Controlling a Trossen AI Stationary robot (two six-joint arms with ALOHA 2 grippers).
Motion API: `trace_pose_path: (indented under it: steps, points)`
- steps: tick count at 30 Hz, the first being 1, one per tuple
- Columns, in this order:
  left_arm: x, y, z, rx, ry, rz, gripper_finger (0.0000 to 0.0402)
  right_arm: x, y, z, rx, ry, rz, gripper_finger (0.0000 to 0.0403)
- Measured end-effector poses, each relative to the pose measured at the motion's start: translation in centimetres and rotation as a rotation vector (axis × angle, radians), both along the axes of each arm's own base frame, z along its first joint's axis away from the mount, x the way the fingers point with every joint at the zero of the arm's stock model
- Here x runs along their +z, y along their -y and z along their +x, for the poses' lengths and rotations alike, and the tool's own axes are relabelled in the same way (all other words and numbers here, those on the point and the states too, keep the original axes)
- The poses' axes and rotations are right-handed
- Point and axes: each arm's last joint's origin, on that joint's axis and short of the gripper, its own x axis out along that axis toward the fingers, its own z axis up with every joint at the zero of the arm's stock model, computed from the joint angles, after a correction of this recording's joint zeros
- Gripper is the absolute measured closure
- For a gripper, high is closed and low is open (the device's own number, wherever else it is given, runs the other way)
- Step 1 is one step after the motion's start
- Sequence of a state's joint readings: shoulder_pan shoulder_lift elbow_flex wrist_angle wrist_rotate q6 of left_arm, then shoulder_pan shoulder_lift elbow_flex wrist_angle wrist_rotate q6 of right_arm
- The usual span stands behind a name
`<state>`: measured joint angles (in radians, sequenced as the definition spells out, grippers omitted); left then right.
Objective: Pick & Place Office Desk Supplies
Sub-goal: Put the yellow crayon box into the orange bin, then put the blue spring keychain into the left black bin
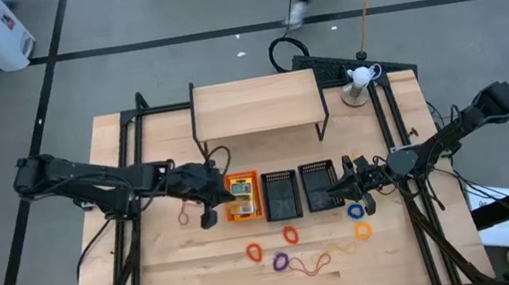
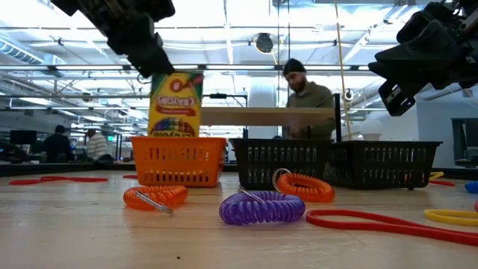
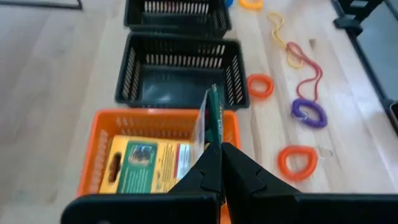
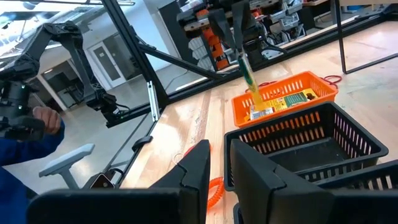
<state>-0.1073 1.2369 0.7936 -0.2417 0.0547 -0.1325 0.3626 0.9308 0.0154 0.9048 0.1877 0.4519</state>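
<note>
I have the left claw (image 3: 221, 163) pinching a crayon box (image 2: 175, 104) by its top edge, holding it upright over the orange tray (image 2: 179, 160), where a second crayon box (image 3: 144, 165) already lies flat. The held box looks like thin card, light and stiff enough on its faces but easy to crush at the edges, so I judge a narrow pinch across the flat sides near one end is the right hold, with no great squeeze. The right claw (image 4: 214, 165) waits above the counter (image 1: 173, 276) by the far black mesh tray (image 1: 318, 184), its fingers slightly apart and holding nothing. The other black mesh tray (image 3: 180, 71) sits empty between. The coiled bands, an orange one (image 2: 155, 197) and a purple one (image 2: 261, 207) among them, lie loose on the wood; they look soft and springy, likely to slip or roll, so I would take each through the thick of the coil.
</note>
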Motion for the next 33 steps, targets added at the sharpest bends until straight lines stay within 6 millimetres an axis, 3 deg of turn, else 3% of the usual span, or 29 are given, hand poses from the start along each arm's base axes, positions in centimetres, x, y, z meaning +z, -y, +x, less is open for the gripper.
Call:
trace_pose_path:
  steps: [6, 14, 33]
  points:
    - [-1.5, 0.0, 1.1, -0.022, -0.05, 0.003, 0.0397, 0.0, 0.0, 0.0, -0.002, -0.003, -0.001, 0.0344]
    - [-1.6, -0.6, 1.3, -0.012, -0.04, 0.006, 0.0363, -0.1, 0.0, 0.0, -0.002, -0.005, -0.002, 0.0344]
    - [-1.4, -0.7, 1.4, -0.052, -0.017, 0.04, 0.0206, -0.1, 0.0, 0.0, 0.0, -0.005, -0.002, 0.0344]
